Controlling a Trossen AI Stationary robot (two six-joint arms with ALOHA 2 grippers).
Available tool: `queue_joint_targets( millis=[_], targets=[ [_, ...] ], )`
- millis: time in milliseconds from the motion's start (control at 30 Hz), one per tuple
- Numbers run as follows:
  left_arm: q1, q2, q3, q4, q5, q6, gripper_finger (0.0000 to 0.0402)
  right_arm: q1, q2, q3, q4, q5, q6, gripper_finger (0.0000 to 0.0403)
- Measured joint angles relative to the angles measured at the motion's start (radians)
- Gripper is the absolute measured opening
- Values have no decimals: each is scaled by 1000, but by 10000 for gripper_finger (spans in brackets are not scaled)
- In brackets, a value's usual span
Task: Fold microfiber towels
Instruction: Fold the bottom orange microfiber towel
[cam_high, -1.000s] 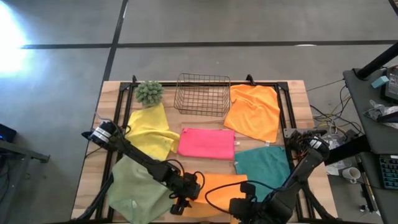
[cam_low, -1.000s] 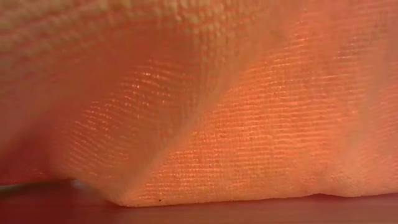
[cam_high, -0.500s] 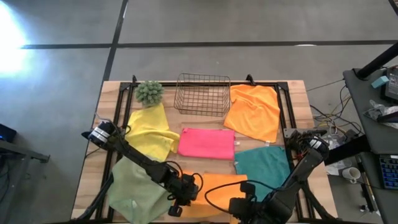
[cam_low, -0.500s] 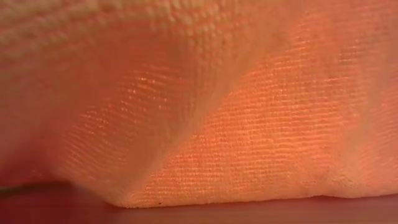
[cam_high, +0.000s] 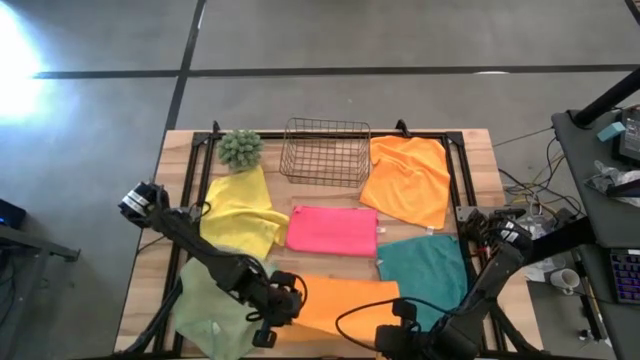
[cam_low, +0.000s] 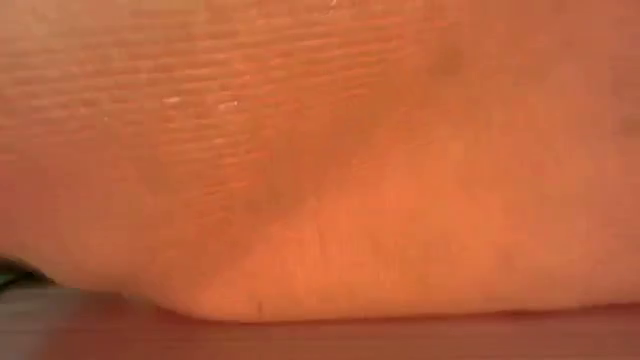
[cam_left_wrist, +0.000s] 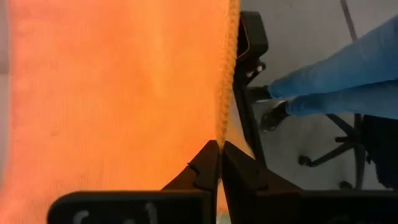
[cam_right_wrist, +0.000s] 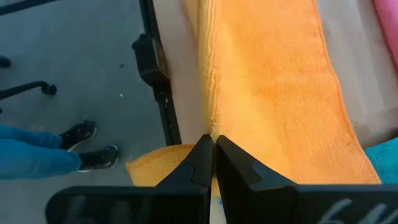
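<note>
An orange microfiber towel (cam_high: 340, 305) lies along the table's near edge, and both grippers are shut on its near side. My left gripper (cam_high: 268, 325) is at its left near corner, my right gripper (cam_high: 392, 335) at its right near corner. The low view shows little but this orange cloth (cam_low: 320, 170). Flat on the table lie a sage green towel (cam_high: 212, 310), a yellow towel (cam_high: 243, 210), a pink towel (cam_high: 332, 230), a teal towel (cam_high: 422, 265) and a second orange towel (cam_high: 408, 178). My left gripper pinches the orange towel's edge (cam_left_wrist: 224, 118) between its two fingertips (cam_left_wrist: 208, 163), at the near left corner. The fingers slant down, and the cloth runs away from them in a smooth sheet. My right gripper pinches the towel's near edge (cam_right_wrist: 210, 124) between its fingertips (cam_right_wrist: 202, 155), at the right near corner. The fingers slant down. The cloth stretches from them onto the table, and a small flap (cam_right_wrist: 155, 168) hangs below.
A wire basket (cam_high: 325, 152) and a spiky green ball plant (cam_high: 240, 147) stand at the far edge. A black frame rail (cam_right_wrist: 155, 74) runs along the table's near edge. A person's legs (cam_left_wrist: 336, 87) and a chair base show on the floor beyond it.
My left gripper has gone up and toward the table's left edge, taking the orange towel's near left corner with it. The towel now spreads wider to the left, and a fold still shows in the low view.
</note>
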Motion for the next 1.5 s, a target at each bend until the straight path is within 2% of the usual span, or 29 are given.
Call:
queue_joint_targets(
  millis=[167,333,467,733,933,1167,1300,1500],
  targets=[
    [-17,-2,78,-180,-35,-8,1,1,38,-6,46,-32,0,8],
    [-45,11,95,-197,-46,-25,1,5,50,-6,83,-42,22,8],
    [-39,23,91,-198,-130,-25,1,-6,51,-6,15,-42,45,8],
    [16,69,89,-222,-212,-26,1,-64,51,-8,-113,-44,149,8],
    [66,109,87,-295,-287,-38,1,-124,51,-32,-174,-52,119,8],
    [115,149,86,-285,-239,-44,1,-163,51,-79,-174,-130,74,8],
    [115,161,86,-285,-235,-47,6,-171,51,-93,-174,-127,78,9],
    [127,161,86,-285,-230,-50,53,-187,51,-100,-178,-123,60,33]
  ],
)
